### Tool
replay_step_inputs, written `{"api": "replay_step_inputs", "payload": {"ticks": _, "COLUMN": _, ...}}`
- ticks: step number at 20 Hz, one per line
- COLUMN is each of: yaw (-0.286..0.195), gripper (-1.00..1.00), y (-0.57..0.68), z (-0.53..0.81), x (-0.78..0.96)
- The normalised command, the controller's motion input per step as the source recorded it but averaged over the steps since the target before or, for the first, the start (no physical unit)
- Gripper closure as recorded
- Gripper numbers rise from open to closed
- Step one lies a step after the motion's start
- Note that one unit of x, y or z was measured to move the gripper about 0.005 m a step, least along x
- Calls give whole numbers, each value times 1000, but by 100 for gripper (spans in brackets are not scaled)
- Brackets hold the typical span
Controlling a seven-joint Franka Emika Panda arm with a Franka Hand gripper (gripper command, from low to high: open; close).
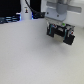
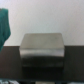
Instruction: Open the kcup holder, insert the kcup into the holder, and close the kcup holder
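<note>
Pale worktop (image 1: 30, 60) fills most of the exterior view, with a dark background strip along the far edge.

- Wrist view: kcup holder (image 2: 42, 46) sits at centre frame as a dark boxy block, with a lighter top face and a darker front face. It rests where the pale surface meets a dark band. Drawer fronts and handles are too blurred to make out.
- Exterior view: gripper (image 1: 60, 31) hangs low over the worktop toward the exterior view's right, under the arm's light-grey wrist. 2 dark fingers (image 1: 51, 31) show, with a small green speck just above them.
- Gripper state: cannot tell whether it is released or clenched, because the frames are too blurred.
- Green shape (image 2: 5, 25) at the wrist view's edge is unidentified. It may be the kcup, but that is not confirmable.
- Blue light (image 1: 31, 15) glows at the far edge, well apart from the gripper.
</note>
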Motion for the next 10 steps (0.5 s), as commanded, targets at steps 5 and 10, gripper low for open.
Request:
{"api": "replay_step_inputs", "payload": {"ticks": 5, "yaw": 240, "gripper": -100, "y": 221, "z": -194, "x": 132}}
{"api": "replay_step_inputs", "payload": {"ticks": 10, "yaw": 223, "gripper": -100, "y": 247, "z": -182, "x": -14}}
